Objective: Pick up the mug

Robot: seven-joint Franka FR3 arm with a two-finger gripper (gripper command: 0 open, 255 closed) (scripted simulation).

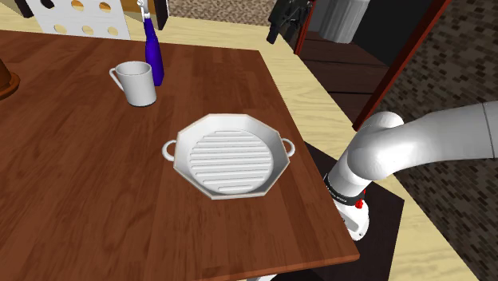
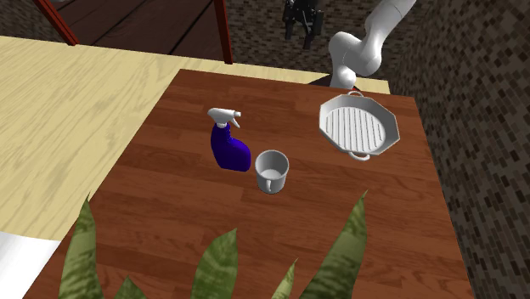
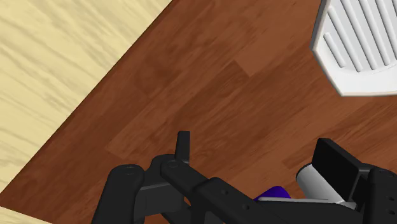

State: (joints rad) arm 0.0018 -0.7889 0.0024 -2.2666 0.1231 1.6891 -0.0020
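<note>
The white mug [image 1: 136,82] stands upright on the wooden table [image 1: 88,184], its handle towards the shoulder view's left. It is also plain in the second exterior view as the mug [image 2: 272,170], just beside a blue spray bottle [image 2: 228,146]. My black gripper [image 1: 279,28] hangs high beyond the table's far corner, well away from the mug and from everything else. In the wrist view the gripper [image 3: 257,145] is open with nothing between its fingers. A bit of the blue bottle [image 3: 273,193] and a pale rounded shape peek past the hand.
A white octagonal grill pan [image 1: 229,156] with two small handles lies between the mug and the stand. The spray bottle [image 1: 153,56] stands right behind the mug. A brown object [image 1: 5,80] sits at the table's left edge. Plant leaves [image 2: 221,263] rise in the second exterior view's foreground.
</note>
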